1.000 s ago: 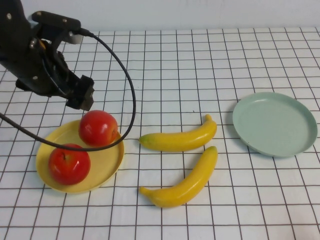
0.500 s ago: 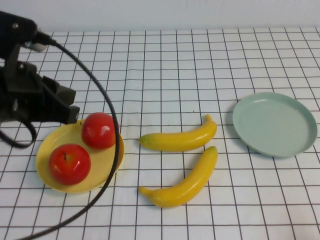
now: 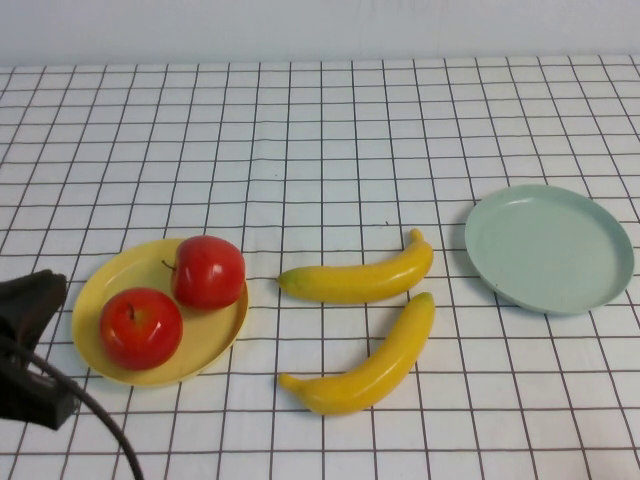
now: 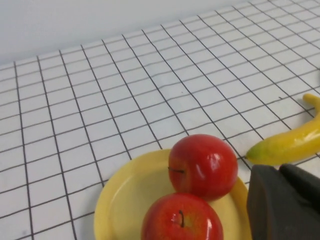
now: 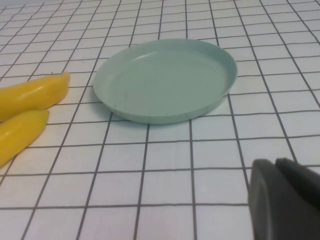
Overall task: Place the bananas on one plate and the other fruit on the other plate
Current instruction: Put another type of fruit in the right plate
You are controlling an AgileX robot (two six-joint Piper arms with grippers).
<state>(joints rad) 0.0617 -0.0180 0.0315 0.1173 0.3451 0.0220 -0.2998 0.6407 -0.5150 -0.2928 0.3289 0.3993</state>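
Observation:
Two red apples [image 3: 208, 271] [image 3: 140, 327] lie on the yellow plate [image 3: 110, 275] at the left. Two yellow bananas [image 3: 360, 280] [image 3: 370, 365] lie on the table in the middle. The pale green plate [image 3: 548, 248] at the right holds nothing. My left gripper [image 4: 279, 168] is shut and empty, raised beside the yellow plate [image 4: 125, 200], near the apples [image 4: 202, 166] [image 4: 182, 222]. Its arm [image 3: 30, 340] shows at the near left corner. My right gripper [image 5: 276, 162] is shut and empty, on the near side of the green plate [image 5: 165, 80]; it is out of the high view.
A white cloth with a black grid [image 3: 330, 150] covers the table. A black cable [image 3: 100, 425] trails from the left arm at the near left edge. A white wall [image 3: 320, 25] bounds the far side.
My left arm has drawn back from above the yellow plate to the near left corner. The farther apple has shifted slightly to the right on the plate. The bananas have not moved.

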